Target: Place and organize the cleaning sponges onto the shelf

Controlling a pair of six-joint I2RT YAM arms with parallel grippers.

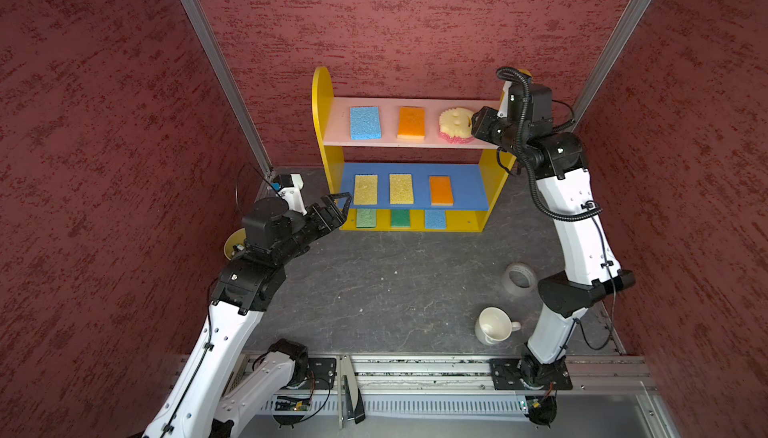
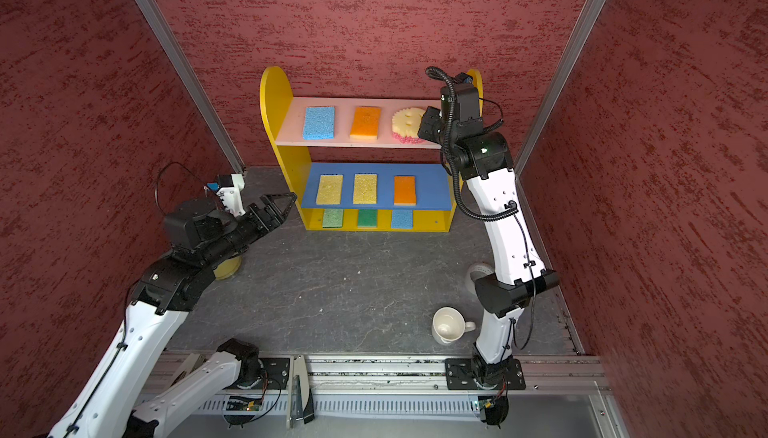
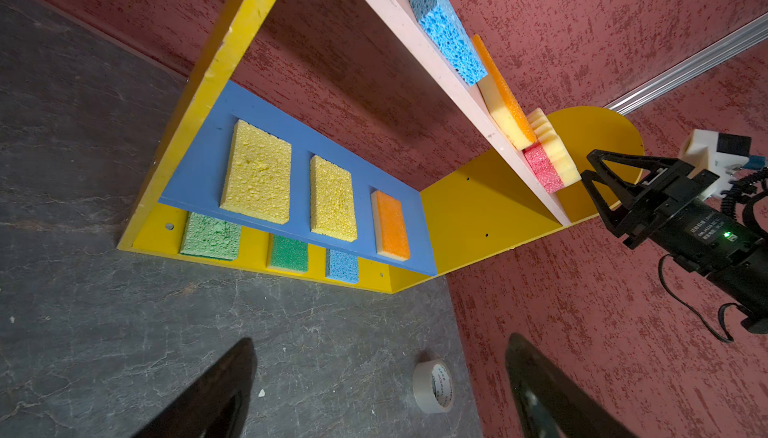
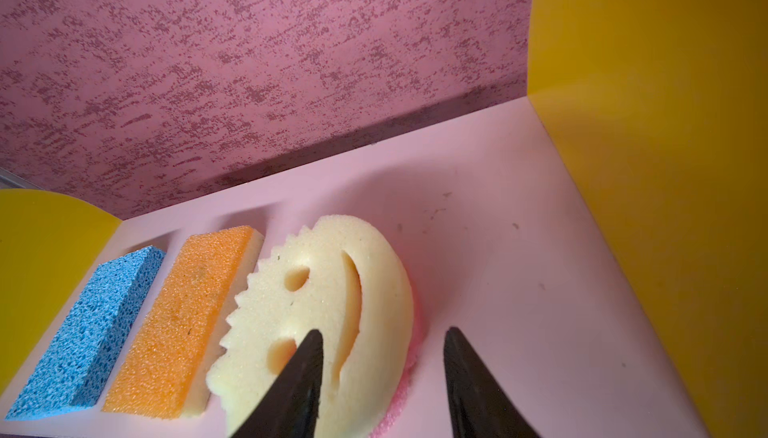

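Standing at 12 o'clock on the tabletop [image 1: 395, 286], the shelf [image 1: 322, 95] carries three sponges [image 1: 365, 189] per board. On the pink board [image 1: 386, 101] lie a blue sponge [image 1: 365, 122], an orange sponge [image 1: 411, 122] and, at the 3 o'clock end, the round sponge [image 1: 455, 122]. The right jaws are parted and released at the round sponge: one finger [image 4: 299, 382] lies over its face, the other over bare board. The left jaws are wide apart and empty near the shelf's 8 o'clock corner. Mug [image 1: 492, 326] and tape [image 1: 519, 276] lie around 4 o'clock.
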